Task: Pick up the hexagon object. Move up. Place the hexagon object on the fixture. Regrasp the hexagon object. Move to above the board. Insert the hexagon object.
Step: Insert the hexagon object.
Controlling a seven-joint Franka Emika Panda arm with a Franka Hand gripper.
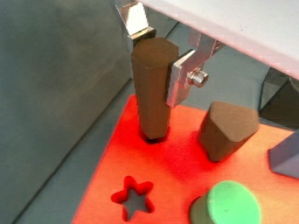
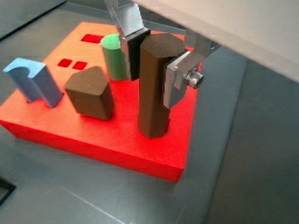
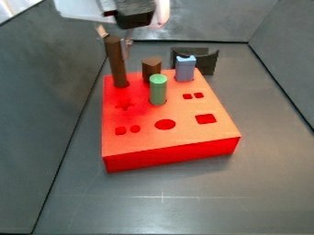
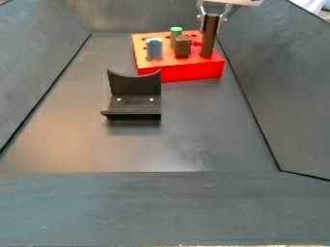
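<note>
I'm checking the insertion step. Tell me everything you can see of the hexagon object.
The hexagon object is a long, slim, dark brown peg with flat facets and a matte look. It stands upright at a corner of the red board, its lower end in a hole there, as a wrist view shows. The gripper is at its upper part, one finger on each side, seemingly touching it.

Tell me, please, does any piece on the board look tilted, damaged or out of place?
Nothing stands out. The hexagon peg stands upright at a corner of the board, its foot in a hole, with the gripper around its top. The green peg, brown peg and blue piece stand straight too. The fixture sits apart on the floor.
</note>
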